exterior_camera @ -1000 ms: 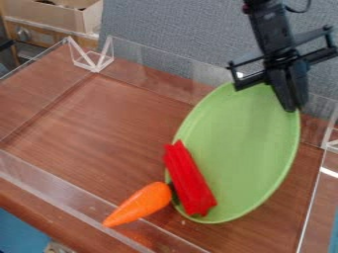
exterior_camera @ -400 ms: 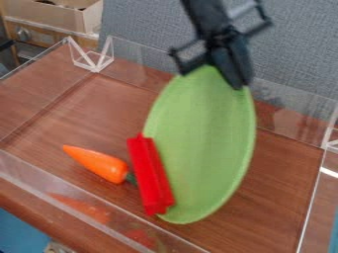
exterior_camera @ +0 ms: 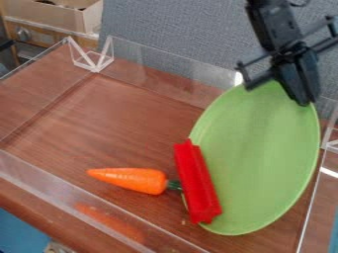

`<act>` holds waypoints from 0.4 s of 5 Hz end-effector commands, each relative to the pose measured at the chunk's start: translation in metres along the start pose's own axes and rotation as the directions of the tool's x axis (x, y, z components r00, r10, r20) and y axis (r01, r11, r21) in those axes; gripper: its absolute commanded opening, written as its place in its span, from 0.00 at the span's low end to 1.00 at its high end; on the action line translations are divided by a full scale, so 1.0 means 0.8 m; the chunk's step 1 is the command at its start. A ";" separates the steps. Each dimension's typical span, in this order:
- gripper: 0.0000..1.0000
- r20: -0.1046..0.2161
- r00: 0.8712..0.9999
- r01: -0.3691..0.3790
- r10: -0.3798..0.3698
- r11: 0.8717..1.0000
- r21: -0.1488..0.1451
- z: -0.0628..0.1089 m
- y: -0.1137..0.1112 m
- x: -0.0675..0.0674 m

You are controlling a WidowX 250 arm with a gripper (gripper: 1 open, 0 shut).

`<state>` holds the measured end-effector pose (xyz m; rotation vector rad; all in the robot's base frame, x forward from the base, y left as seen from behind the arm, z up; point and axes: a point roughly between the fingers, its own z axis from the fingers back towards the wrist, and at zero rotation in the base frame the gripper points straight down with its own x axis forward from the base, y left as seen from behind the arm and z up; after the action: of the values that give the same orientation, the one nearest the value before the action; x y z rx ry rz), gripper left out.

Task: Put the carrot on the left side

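We find the carrot [exterior_camera: 129,180] lying flat on the wooden worktop [exterior_camera: 93,119] in the lower middle of the frame, its pointed tip toward the left and its dark stem end touching or just beside the red block [exterior_camera: 197,183], which rests on the lower edge of the green plate [exterior_camera: 264,158]. It looks to us like a light, rigid toy with a smooth, probably slippery skin, and nothing about it seems fragile. We would take it across its thicker half near the stem, where the taper gives the most to hold, minding the block beside it. The gripper [exterior_camera: 298,87] hangs at the upper right over the plate's rim, jaws closed on it, holding the plate up at a tilt. We can read no brand, label or writing anywhere.
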<state>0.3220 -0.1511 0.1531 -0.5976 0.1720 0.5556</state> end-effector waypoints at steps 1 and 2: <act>0.00 0.053 0.999 0.004 0.000 0.998 -0.063 0.047 0.008 -0.007; 0.00 0.032 0.999 0.005 -0.004 0.999 -0.054 0.029 0.004 -0.014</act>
<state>0.3114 -0.1381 0.1600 -0.6191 0.1642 0.5865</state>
